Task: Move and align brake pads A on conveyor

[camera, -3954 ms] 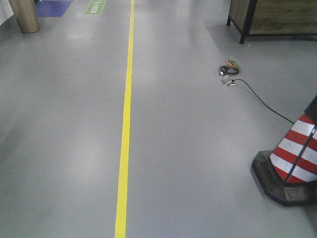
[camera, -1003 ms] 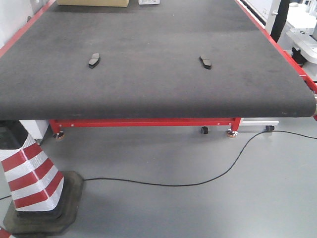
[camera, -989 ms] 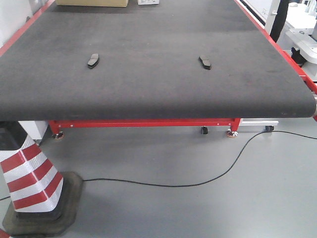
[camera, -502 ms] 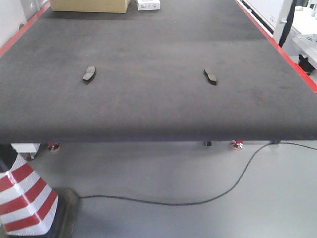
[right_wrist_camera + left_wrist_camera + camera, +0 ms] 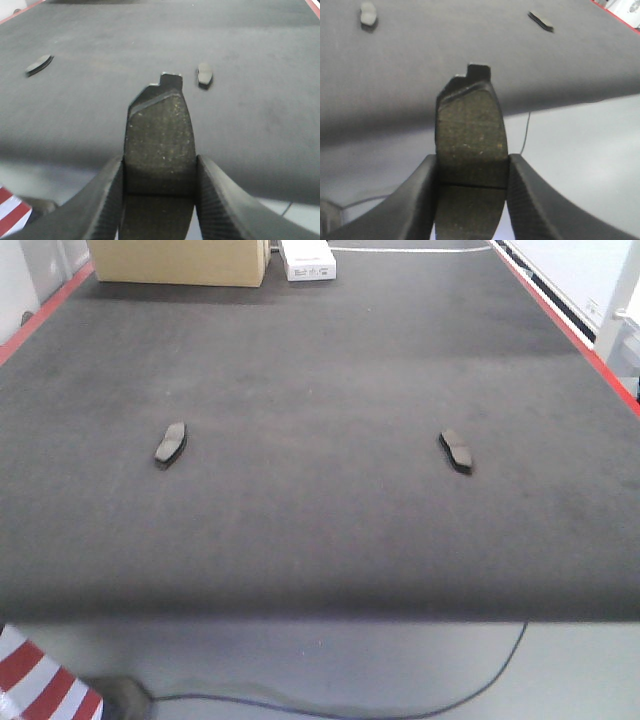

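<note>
Across the front view, the conveyor (image 5: 320,360) fills most of the picture, its dark belt running away from me with a red stripe along each side. Two brake pads lie flat on it, well apart: the left pad (image 5: 170,443) toward the left edge and the right pad (image 5: 457,450) toward the right edge, both about level with each other and nearer the front edge than the far end. At the far end, near the left corner, sit a cardboard box (image 5: 178,260) and, just beside it, a small white box (image 5: 307,259). Below the front edge I see grey floor, a black cable (image 5: 480,680) and a corner of a red-and-white cone (image 5: 40,685). From my left wrist, my left gripper (image 5: 471,180) is clamped on a held pad (image 5: 470,150), standing upright between the fingers (image 5: 417,200), out past the front edge of the belt over the floor. From my right wrist, my right gripper (image 5: 159,190) pinches a second held pad (image 5: 159,145) the same way, upright, near the belt's front edge, with the two lying pads beyond it.
</note>
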`<state>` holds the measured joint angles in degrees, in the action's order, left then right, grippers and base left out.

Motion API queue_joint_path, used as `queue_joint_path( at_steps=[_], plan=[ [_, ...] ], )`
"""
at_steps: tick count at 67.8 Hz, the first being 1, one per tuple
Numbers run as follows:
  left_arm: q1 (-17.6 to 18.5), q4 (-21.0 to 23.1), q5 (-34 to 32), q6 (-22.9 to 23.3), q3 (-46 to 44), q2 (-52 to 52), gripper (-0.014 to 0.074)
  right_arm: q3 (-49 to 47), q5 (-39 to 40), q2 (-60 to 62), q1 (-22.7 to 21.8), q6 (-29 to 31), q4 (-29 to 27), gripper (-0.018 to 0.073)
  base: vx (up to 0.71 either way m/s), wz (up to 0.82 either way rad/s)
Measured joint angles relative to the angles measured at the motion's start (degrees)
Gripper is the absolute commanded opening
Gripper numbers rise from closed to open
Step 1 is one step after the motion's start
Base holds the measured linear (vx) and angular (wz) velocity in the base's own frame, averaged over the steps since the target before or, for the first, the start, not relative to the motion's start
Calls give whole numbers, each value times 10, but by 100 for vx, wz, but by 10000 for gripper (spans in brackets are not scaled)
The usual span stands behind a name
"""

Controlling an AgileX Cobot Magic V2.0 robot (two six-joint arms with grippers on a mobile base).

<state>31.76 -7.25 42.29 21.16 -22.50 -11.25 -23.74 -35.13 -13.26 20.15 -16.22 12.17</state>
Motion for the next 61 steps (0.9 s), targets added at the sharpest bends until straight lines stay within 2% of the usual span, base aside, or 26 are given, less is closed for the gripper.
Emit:
queue_joint_path(
  at_steps=[61],
  plan=[
    [0,0,0,0,0,0,-6,0,0,0,0,0,0,-4,30,-1]
  ],
)
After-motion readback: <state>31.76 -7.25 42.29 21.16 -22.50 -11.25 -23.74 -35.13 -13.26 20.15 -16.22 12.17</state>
